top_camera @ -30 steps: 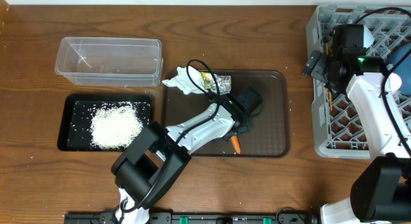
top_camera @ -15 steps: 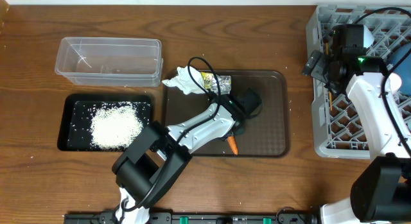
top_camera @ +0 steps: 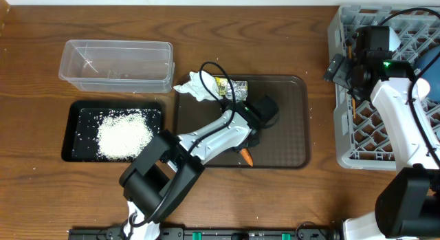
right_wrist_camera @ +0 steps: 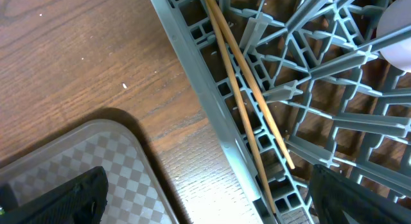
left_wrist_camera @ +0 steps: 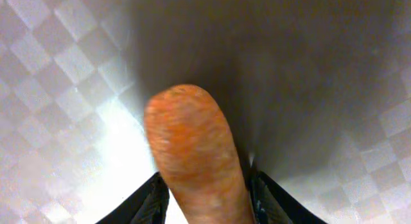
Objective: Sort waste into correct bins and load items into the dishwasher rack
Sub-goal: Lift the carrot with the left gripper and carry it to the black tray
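Observation:
My left gripper (top_camera: 249, 145) is over the front of the brown serving tray (top_camera: 282, 130) and is closing on the small orange carrot (top_camera: 246, 157). In the left wrist view the carrot (left_wrist_camera: 192, 153) fills the gap between my dark fingers (left_wrist_camera: 149, 206). The tissue (top_camera: 195, 85) and foil wrapper (top_camera: 232, 84) lie at the tray's back left. Rice (top_camera: 124, 135) is heaped in the black tray (top_camera: 74, 133). The clear tub (top_camera: 117, 64) stands behind it. My right gripper (top_camera: 338, 69) is open and empty over the left wall of the grey rack (top_camera: 344, 140). The chopsticks (right_wrist_camera: 247, 89) lie inside the rack (right_wrist_camera: 192, 76).
A pale blue bowl edge (top_camera: 433, 87) shows in the rack at the far right. In the right wrist view a corner of the brown tray (right_wrist_camera: 83, 166) lies left of the rack, with bare wood between them. A few rice grains are scattered on the wood.
The carrot tip and my left gripper have shifted slightly to the left over the brown tray. The right arm has not moved.

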